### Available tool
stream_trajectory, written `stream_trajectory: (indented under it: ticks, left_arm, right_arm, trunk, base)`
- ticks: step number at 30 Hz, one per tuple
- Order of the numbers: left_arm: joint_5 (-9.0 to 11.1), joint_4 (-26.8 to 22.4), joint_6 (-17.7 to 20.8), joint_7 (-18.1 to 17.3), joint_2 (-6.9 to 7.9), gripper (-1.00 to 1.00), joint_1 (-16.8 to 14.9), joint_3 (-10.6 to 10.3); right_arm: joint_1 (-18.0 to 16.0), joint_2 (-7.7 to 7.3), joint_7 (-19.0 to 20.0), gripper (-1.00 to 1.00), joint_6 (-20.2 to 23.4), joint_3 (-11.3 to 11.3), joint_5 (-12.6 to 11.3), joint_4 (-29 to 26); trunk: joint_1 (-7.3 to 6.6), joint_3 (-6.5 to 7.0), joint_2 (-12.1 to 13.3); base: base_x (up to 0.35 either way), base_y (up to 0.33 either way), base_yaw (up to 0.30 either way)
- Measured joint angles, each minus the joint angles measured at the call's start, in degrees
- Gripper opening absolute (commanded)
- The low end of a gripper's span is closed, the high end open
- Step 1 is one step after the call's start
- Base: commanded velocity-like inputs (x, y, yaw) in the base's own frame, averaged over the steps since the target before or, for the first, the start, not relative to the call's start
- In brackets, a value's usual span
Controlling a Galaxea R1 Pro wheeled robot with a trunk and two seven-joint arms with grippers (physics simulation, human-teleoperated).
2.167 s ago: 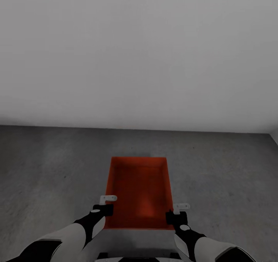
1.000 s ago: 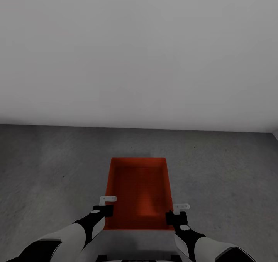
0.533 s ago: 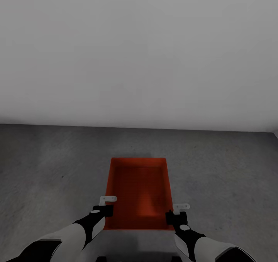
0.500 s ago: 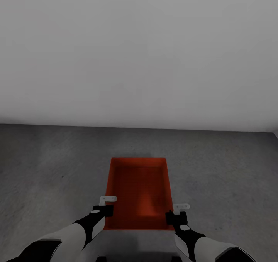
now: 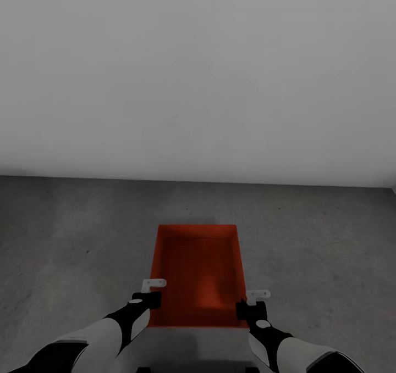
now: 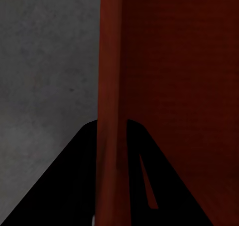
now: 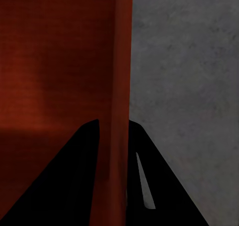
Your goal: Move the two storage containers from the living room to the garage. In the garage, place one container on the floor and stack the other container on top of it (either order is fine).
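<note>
One storage container [image 5: 198,274] hangs over the dark garage floor [image 5: 71,241], near the white wall [image 5: 198,76]. Our left pincer [image 5: 154,290] and right pincer [image 5: 250,302] each clamp a thin side wall. We judge it light, stiff, best held at both rims.

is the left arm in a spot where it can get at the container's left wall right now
Yes, it looks so: the left gripper already straddles the side wall of the orange-red container, one finger inside and one outside, with nothing between. The right gripper clamps the opposite wall likewise, above the grey floor.
</note>
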Motion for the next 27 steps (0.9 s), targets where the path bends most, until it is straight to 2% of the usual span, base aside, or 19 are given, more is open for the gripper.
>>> stream_trajectory:
  ticks: [18,27]
  left_arm:
    - [0.0,0.0,0.0,0.0,0.01,-1.00,0.0,-0.1]
    - [0.0,-0.1,0.0,-0.1,0.08,-1.00,0.0,-0.1]
  right_arm:
    - [0.0,0.02,0.0,-1.00,-0.1,0.0,-0.1,0.0]
    - [0.0,0.08,-0.1,-1.00,-0.1,0.1,-0.1,0.0]
  trunk:
    - [3.96,-3.21,-7.2]
    - [5.93,-4.17,-10.8]
  base:
    - [0.000,0.000,0.000]
    - [0.000,0.000,0.000]
